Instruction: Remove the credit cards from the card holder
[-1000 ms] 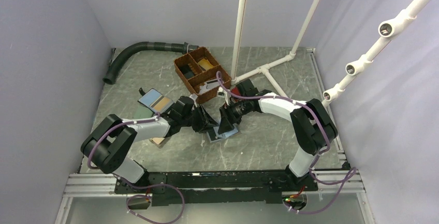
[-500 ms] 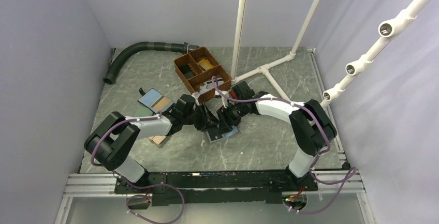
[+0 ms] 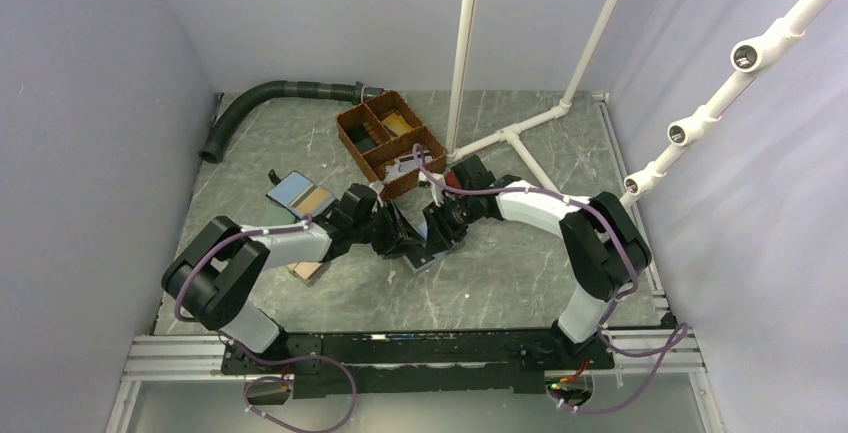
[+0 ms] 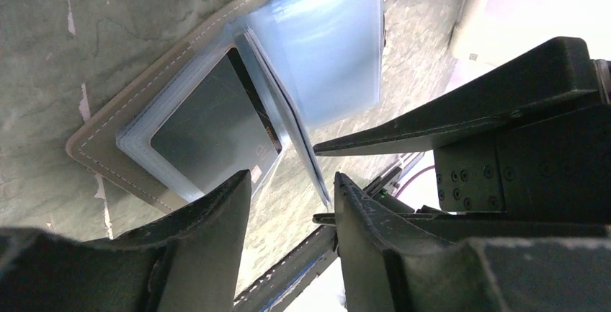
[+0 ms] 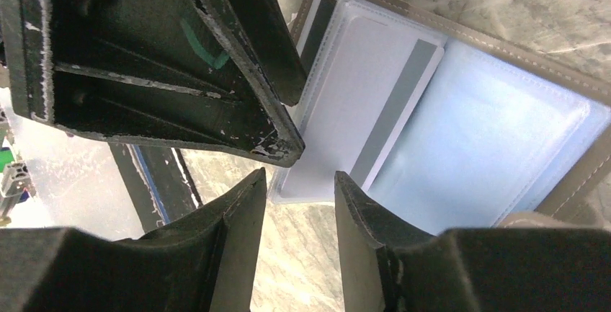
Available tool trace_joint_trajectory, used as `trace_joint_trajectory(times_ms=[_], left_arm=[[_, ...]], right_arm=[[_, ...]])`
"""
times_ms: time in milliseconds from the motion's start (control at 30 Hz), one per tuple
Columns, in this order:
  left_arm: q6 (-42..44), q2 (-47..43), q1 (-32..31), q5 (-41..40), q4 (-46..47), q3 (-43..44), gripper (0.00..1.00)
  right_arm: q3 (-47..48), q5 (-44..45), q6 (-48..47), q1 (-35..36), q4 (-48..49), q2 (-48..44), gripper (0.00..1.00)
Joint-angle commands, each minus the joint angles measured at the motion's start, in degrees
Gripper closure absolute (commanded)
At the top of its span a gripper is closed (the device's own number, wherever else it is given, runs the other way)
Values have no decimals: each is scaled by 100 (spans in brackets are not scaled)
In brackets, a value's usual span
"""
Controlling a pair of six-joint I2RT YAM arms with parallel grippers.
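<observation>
Near the middle of the counter [image 3: 520, 278], between the two arms, the card holder [image 3: 422, 259] lies open with its pale blue inside facing up and its clear sleeves [image 4: 339, 45] fanned out. A white card [image 5: 360, 103] with a grey stripe sits inside one sleeve, and a dark card [image 4: 209, 128] sits fully inside another. The right claw [image 5: 299, 182] hangs just over a corner of the white card with its jaws apart, gripping nothing. The left claw [image 4: 292, 182] is also parted and empty, poised over the fold of the holder, with a sleeve edge running between its fingertips. Both claws crowd the same small spot, almost touching, so the likeliest trouble seems to be a knock between them as either one closes or shifts. Nothing appears to pin the holder down, so a pull on the white card could drag the whole holder along the counter instead of sliding the card free. The card lies thin and flat against soft plastic, so the right claw may pinch the sleeve together with it, or skid off the smooth edge and close on air. The dark card looks no easier: no edge sticks out there either, so a finger would probably have to nudge it first.
</observation>
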Motion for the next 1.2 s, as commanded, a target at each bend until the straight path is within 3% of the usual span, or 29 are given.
trace_joint_trajectory(times_ms=[0,500,733,833,900,1000,1167], left_arm=[[87,-241,26,-132,-17,142,48],[-78,-919,91,-556,254,-273,43],[-155,-819,136,-588,303,-243,40],[-99,-748,138,-572,120,-123,40],[-44,-780,137,-628,-84,-61,40],[35,-895,146,-820,-593,31,41],[-171,-1119,176,-1086,-841,-144,42]], right_arm=[[148,-22,90,-100,99,-138,59],[170,-612,178,-262,209,-63,59],[178,-739,195,-291,233,11,59],[245,-613,75,-291,137,76,58],[278,-510,-24,-291,88,108,51],[377,-376,-69,-291,57,251,49],[776,-86,137,-291,-98,785,57]])
